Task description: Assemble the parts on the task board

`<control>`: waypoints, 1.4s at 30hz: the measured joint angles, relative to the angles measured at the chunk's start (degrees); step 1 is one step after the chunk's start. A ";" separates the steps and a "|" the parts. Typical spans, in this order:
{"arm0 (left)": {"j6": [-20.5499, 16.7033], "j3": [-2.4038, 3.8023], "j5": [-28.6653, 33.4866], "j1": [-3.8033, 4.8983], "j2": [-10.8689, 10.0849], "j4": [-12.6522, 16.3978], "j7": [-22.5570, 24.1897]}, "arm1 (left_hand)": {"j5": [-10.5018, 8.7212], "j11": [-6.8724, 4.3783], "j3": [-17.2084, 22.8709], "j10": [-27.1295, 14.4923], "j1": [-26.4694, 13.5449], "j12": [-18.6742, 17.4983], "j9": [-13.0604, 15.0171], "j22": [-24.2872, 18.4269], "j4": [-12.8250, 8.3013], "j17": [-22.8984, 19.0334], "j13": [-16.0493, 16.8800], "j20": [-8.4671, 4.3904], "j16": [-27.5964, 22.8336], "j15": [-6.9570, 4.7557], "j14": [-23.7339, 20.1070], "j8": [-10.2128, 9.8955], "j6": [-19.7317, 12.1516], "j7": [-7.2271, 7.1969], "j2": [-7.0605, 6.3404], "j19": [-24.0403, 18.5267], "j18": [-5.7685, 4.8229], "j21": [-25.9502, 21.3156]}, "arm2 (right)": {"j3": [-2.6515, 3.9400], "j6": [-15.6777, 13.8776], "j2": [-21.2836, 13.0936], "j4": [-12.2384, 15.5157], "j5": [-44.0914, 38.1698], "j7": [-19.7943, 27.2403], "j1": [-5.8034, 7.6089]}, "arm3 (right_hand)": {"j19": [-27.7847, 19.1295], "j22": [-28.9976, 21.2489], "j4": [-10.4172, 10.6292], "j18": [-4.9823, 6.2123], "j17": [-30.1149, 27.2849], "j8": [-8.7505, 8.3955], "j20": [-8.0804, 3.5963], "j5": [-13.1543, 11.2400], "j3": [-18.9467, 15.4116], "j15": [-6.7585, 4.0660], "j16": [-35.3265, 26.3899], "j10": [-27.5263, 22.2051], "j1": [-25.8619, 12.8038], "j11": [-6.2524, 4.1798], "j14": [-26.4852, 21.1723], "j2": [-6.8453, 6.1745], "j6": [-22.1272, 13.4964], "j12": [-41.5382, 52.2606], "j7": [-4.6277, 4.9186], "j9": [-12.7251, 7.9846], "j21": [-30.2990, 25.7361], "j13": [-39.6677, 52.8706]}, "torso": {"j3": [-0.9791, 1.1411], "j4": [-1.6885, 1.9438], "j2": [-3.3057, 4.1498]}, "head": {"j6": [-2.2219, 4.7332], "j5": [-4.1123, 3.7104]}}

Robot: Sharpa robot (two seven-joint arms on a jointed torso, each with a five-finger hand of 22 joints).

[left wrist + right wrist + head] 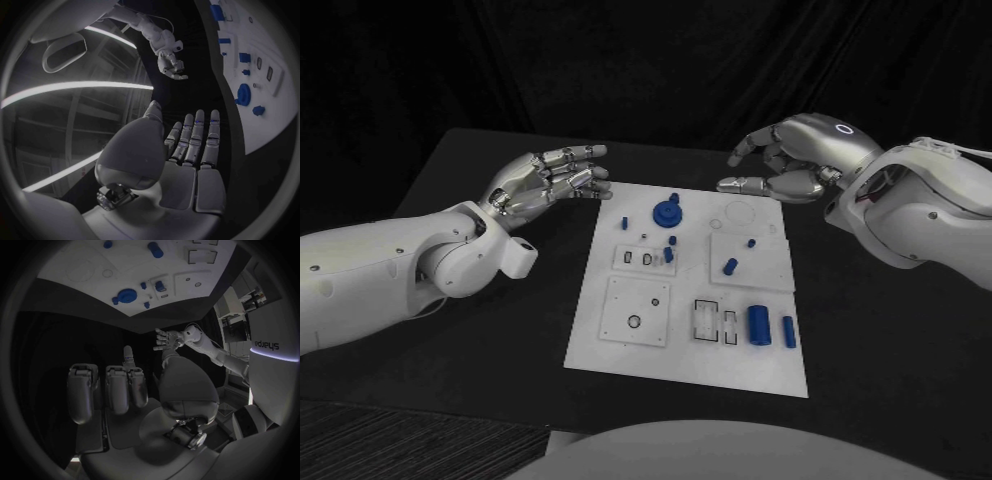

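Observation:
The white task board lies in the middle of the black table. On its far part stands a round blue part with a small blue piece beside it. Short blue pegs sit mid-board, and two blue cylinders lie at its near right. My left hand hovers off the board's far left corner, fingers stretched out and apart, holding nothing; its bare palm faces the left wrist camera. My right hand hangs above the far right corner, fingers loosely curved, empty.
White inset plates with slots and holes cover the board's near left. The board and the round blue part show beside my left hand. Black table surrounds the board on all sides.

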 measured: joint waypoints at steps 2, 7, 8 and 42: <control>-2.81 -0.01 -4.00 0.76 -0.05 0.73 -0.42 | -4.70 0.13 -3.44 4.05 -6.10 4.99 0.21 1.13 0.43 1.64 2.49 -0.22 5.02 -0.18 5.15 0.62 2.06 0.79 -0.75 5.34 0.00 2.93 | -0.01 -0.04 -0.27 -0.48 1.59 0.36 0.00 | 0.00 0.00 -0.02 0.00 0.01 0.58 0.00 2.25 -1.00 0.00 0.00 0.00 0.11 0.00 0.00 0.98 0.00 0.00 0.00 0.31 0.00 0.00 | 0.09 -0.18 -0.14 | -0.23 0.22; -9.44 0.04 -15.03 2.61 0.23 2.05 -2.67 | -4.94 -4.88 -5.18 18.04 -7.74 21.67 2.06 5.52 0.77 10.85 12.82 -5.49 22.98 -5.68 19.18 5.32 15.47 2.77 -0.48 22.60 0.93 12.64 | 0.02 -0.40 -0.63 -1.67 4.20 1.36 -0.61 | 0.17 -0.01 0.07 0.00 0.05 1.37 0.17 4.35 -2.29 0.00 0.00 0.13 0.39 0.13 0.00 2.31 0.19 0.00 0.20 0.78 0.00 0.00 | 0.57 -1.07 -0.60 | -0.58 1.33; -10.66 0.05 -17.24 2.91 0.43 2.28 -3.29 | -4.81 -5.65 -5.03 20.22 -7.35 24.04 2.24 6.09 0.61 12.80 15.73 -6.21 25.44 -6.35 20.67 5.72 16.52 2.90 -0.23 23.99 0.93 13.74 | 0.02 -0.51 -0.67 -1.88 4.54 1.57 -0.85 | 0.21 -0.01 0.05 -0.01 0.05 1.65 0.21 4.40 -2.61 0.00 0.00 0.21 0.20 0.21 0.00 2.51 0.19 0.00 0.20 0.84 0.00 0.00 | 0.69 -1.26 -0.66 | -0.58 1.56; 9.75 0.10 -51.45 13.12 17.56 2.29 -61.92 | -0.04 -14.54 -4.20 58.90 -17.75 48.89 24.58 64.01 -0.33 67.79 64.81 -15.34 60.28 -15.70 50.45 22.57 33.28 -4.27 3.33 47.37 -4.51 63.69 | -0.03 -2.90 -2.43 -3.18 7.56 2.89 -4.88 | 0.00 -0.03 -0.20 -0.01 0.03 3.79 0.41 12.14 -6.31 0.35 -0.01 0.00 10.34 0.42 -0.05 5.64 1.60 0.00 0.03 1.46 0.00 -0.02 | 5.68 -6.08 -0.64 | -0.60 4.75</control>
